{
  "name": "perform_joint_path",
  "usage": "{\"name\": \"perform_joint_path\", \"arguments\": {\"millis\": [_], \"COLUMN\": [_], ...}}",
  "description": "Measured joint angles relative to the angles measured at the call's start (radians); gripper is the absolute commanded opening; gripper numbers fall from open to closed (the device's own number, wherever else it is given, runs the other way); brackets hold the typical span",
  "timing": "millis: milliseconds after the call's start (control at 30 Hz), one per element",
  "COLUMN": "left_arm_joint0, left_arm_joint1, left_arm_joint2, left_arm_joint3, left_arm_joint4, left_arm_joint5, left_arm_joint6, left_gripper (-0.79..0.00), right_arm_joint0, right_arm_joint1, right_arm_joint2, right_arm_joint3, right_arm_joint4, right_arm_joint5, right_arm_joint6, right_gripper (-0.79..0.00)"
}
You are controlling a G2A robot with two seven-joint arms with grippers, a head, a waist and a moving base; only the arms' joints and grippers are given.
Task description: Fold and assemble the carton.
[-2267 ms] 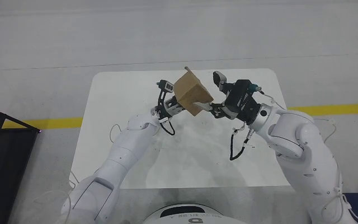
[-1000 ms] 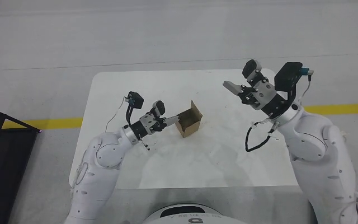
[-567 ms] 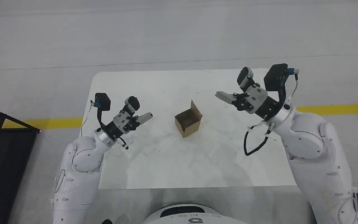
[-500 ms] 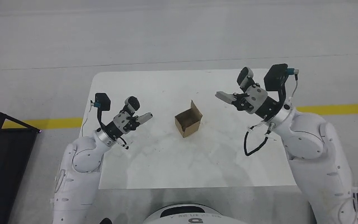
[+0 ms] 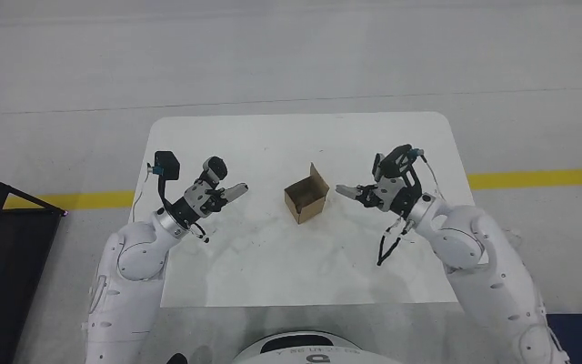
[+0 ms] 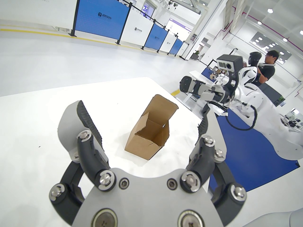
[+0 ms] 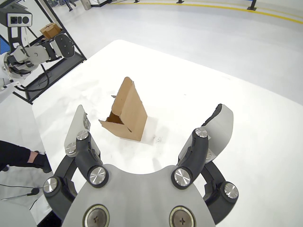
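The carton [image 5: 306, 195] is being shown upright near the middle of the table [image 5: 273, 264], its top open and one flap raised; its base appears closed, though the inside is shadowed. The left gripper [image 6: 142, 108] is being held well above the table's left part, fingers spread wide, pointed at the carton and well apart from it. The right gripper [image 7: 150, 106] is being held on the opposite side, nearer the carton without touching it, likewise spread wide. Both forearms are being held angled inward.
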Motion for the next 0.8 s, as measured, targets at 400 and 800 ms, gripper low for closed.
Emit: {"name": "perform_joint_path", "arguments": {"millis": [400,800], "left_arm_joint0": [0.0,0.0], "left_arm_joint1": [0.0,0.0], "left_arm_joint2": [0.0,0.0], "left_arm_joint3": [0.0,0.0], "left_arm_joint4": [0.0,0.0], "left_arm_joint5": [0.0,0.0], "left_arm_joint6": [0.0,0.0], "left_gripper": [0.0,0.0], "right_arm_joint0": [0.202,0.37], "right_arm_joint1": [-0.043,-0.056], "right_arm_joint2": [-0.202,-0.203], "right_arm_joint3": [0.24,0.305], "right_arm_joint4": [-0.152,-0.158], "right_arm_joint5": [0.152,0.189], "right_arm_joint6": [-0.071,0.049], "right_gripper": [-0.015,-0.003]}}
